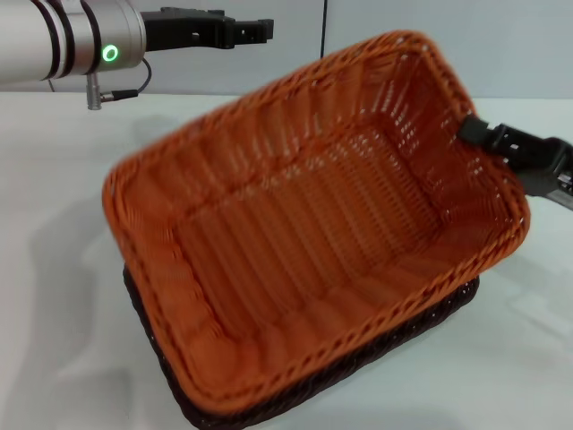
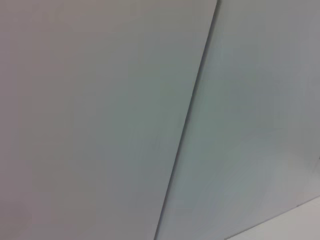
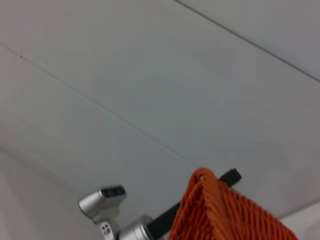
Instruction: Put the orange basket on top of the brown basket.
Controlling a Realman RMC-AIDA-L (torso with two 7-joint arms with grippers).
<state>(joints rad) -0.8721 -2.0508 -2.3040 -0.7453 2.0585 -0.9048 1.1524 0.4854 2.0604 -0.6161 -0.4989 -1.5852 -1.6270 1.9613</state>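
Gripping the braided rim of the orange basket [image 1: 313,224], the right claw [image 1: 479,133] is closed on it and holds it tilted over the brown basket [image 1: 313,390] on the desk [image 1: 54,269]. Left claw [image 1: 255,31] hangs raised, well apart; its opening cannot be told.

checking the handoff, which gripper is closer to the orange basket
Right. The right gripper is at the orange basket's rim; the left gripper hangs apart, beyond its far side.
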